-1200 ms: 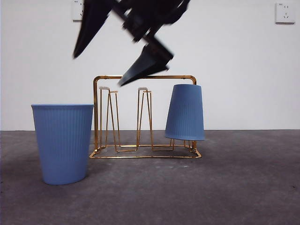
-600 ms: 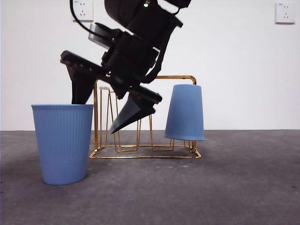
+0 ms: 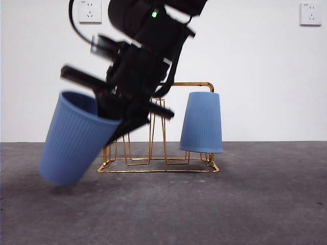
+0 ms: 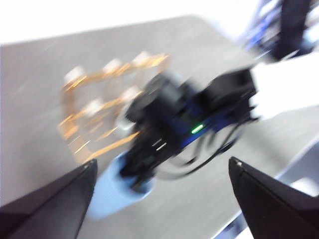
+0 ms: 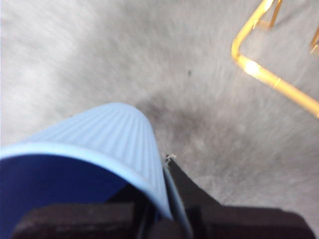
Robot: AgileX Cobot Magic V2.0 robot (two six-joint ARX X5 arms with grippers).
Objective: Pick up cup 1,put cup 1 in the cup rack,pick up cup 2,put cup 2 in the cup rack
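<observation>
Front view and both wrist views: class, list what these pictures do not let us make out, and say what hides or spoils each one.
- Front view: the rack's left prongs, hidden behind the right gripper and its arm.
- Front view: the inside jaw, hidden within the tilted cup.
- Front view: the prong under the upside-down cup, covered by it.
- Left wrist view: rack and cup detail, lost to motion blur.
- Right wrist view: the cup's base, hidden by its own wall; most of the rack, cut off by the edge.

The cup rack (image 3: 156, 127) is thin, glossy gold-coloured metal wire. Beside it, the tilted blue cup (image 3: 76, 138) looks like matt plastic with fine vertical ribbing, as does the inverted blue cup (image 3: 202, 122) on the rack. The table (image 3: 230, 204) under the rack is grey, matt and slightly rough.
</observation>
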